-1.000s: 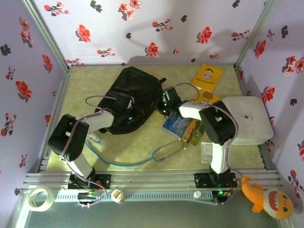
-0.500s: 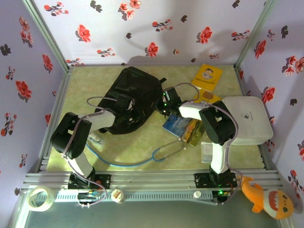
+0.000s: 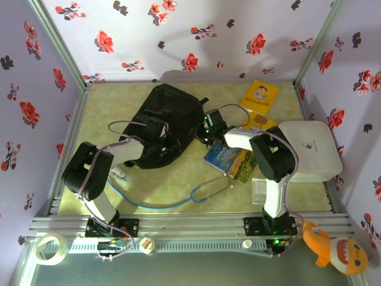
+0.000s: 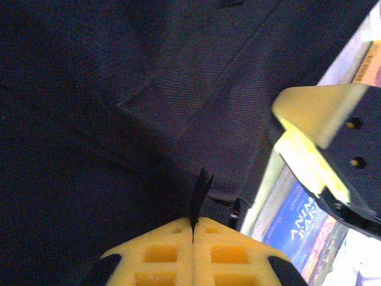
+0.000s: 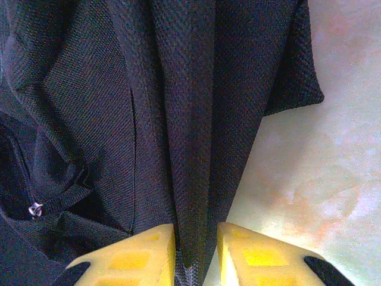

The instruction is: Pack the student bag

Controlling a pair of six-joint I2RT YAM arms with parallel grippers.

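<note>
Gripping student bag: left end effector pinches thin black tab, right end effector clamps fabric fold; likely limp, so favour seams.

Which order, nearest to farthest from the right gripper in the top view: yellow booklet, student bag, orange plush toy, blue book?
1. student bag: pinched in the right gripper's jaws, to its left.
2. blue book: just toward the arm bases.
3. yellow booklet: back right.
4. orange plush toy: beyond the table's near right corner.
</note>
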